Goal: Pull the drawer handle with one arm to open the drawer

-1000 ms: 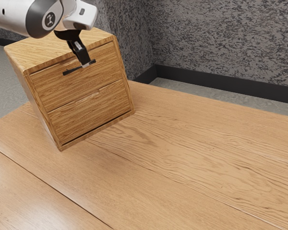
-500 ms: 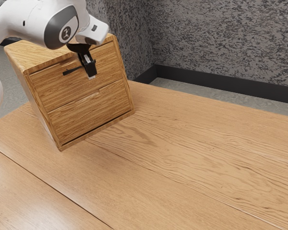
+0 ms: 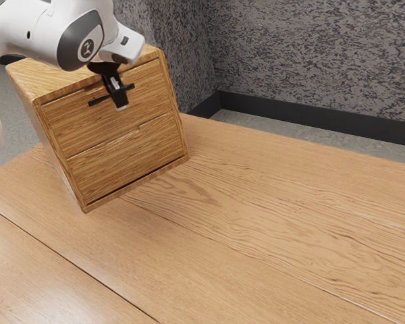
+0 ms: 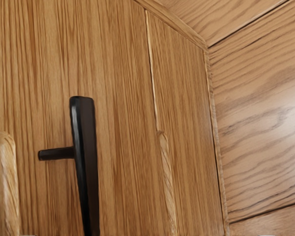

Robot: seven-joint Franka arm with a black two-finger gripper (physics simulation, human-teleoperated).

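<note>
Cut off by the exterior view's upper left edge: most of the arm [image 3: 54, 27]. Hidden behind the end effector [image 3: 119, 101]: the middle of the drawer handle [image 3: 95, 102], with just the two ends of the black bar visible. Covered by the arm: part of the cabinet [image 3: 121, 148] top. Cropped on the near side and at the exterior view's right: the worktop [image 3: 270, 223]. Running out of the wrist view: one end of the drawer handle [image 4: 84, 162]. Just beside it, also cropped: a blurred, rounded wooden edge [image 4: 2, 187], too soft to identify.
</note>
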